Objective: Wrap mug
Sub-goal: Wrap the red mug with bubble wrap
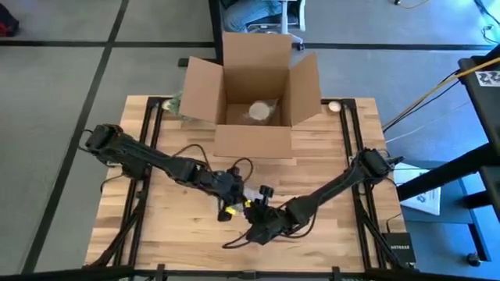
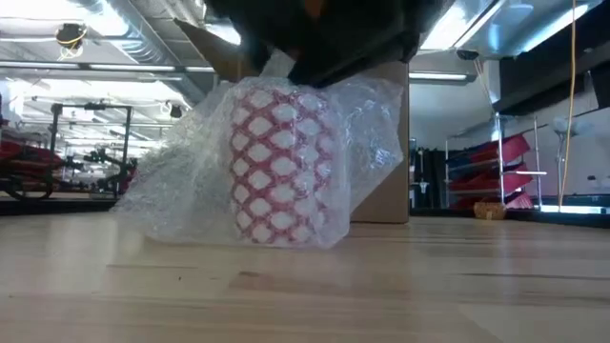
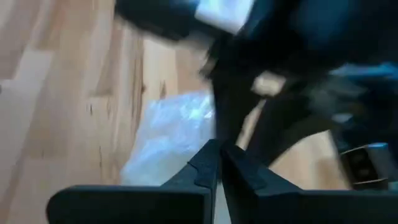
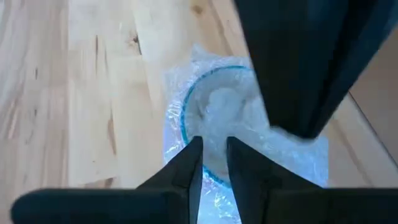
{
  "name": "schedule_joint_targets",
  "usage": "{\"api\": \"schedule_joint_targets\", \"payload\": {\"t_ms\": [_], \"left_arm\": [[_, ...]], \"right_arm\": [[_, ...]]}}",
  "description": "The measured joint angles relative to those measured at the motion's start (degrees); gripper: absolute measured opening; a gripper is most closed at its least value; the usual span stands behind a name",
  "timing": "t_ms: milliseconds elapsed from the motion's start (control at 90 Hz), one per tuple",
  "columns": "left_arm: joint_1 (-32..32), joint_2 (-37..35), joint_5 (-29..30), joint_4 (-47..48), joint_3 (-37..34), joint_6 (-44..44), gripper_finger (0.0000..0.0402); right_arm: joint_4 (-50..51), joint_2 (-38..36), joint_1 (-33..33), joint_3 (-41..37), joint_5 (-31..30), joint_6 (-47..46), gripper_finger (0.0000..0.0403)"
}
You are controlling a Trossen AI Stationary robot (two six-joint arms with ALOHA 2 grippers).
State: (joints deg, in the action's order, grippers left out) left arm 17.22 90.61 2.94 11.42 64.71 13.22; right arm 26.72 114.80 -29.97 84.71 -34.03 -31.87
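The mug (image 2: 281,162), white with a red lattice pattern, is standing upright on the wooden table (image 1: 156,226) near its front-centre, and the bubble wrap (image 2: 181,186) is already lying around most of it: the low view shows the film covering the mug's front and spreading out loosely to one side, with a flap rising behind on the other. Seen from above through the right wrist camera, the mug's blue-rimmed mouth is showing through the plastic, so the top is at least partly covered too. Both arms are meeting right over it. The left gripper (image 3: 217,165) is hovering just above the loose film with its fingers nearly together, and it does not appear to be pinching anything. The right gripper (image 4: 214,165) is sitting directly over the mug's rim with only a narrow gap between its fingers; whether a fold of wrap is caught there I cannot tell. By my reading the wrapping is well along but unfinished, as the loose skirt of film needs tucking in. An open cardboard box (image 1: 254,94) is waiting at the table's far edge.
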Motion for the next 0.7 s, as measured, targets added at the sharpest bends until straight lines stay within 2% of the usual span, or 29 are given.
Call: {"api": "schedule_joint_targets", "payload": {"t_ms": [133,389,578,700], "left_arm": [[0.49,0.23,-1.15,0.38,0.01,0.08,0.0001],[0.44,8.79,-2.95,-0.11,0.42,-0.11,0.0001],[-0.93,13.43,-1.82,1.97,0.49,0.3,0.0001],[-1.7,13.79,-1.19,2.66,0.5,1.37,0.0001]], "right_arm": [[-0.08,0.02,0.0,-0.02,0.01,0.54,0.006],[0.29,0.07,-0.16,-0.02,0.45,0.54,0.006],[0.95,0.28,0.07,1.03,-0.1,1.19,0.006],[2.51,0.36,0.14,2.78,0.31,2.56,0.006]]}}
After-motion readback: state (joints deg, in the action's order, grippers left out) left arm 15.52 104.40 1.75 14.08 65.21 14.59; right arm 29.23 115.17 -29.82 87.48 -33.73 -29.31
